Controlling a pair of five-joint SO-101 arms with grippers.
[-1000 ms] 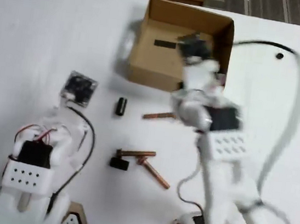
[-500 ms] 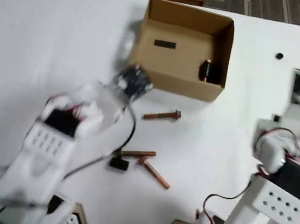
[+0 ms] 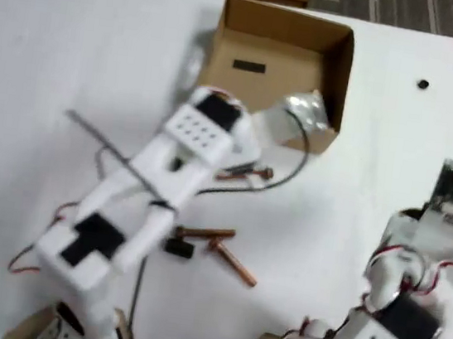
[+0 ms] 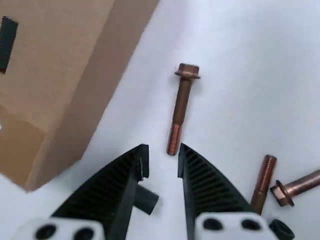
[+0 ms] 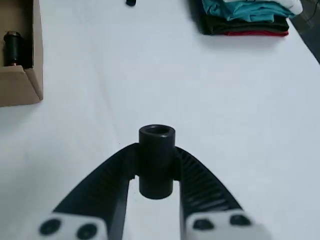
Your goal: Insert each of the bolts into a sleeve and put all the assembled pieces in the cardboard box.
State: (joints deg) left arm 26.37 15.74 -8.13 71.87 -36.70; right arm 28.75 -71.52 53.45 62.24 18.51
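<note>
High view: the left arm (image 3: 168, 170) crosses a copper bolt (image 3: 259, 174) beside the brown cardboard box (image 3: 288, 17). Left wrist view: the released left end effector (image 4: 162, 152) sits at its threaded tip. Right wrist view: the right end effector (image 5: 156, 167) clenches an upright black cylindrical sleeve (image 5: 156, 150), folded clothes (image 5: 245, 17) far behind.

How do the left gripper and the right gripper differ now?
The left gripper is open and empty, while the right gripper is shut on a black sleeve. The left gripper is beside the cardboard box, its jaws aimed at a copper bolt lying on the table; the right gripper is farther from the box. Both have black ribbed jaws.
</note>
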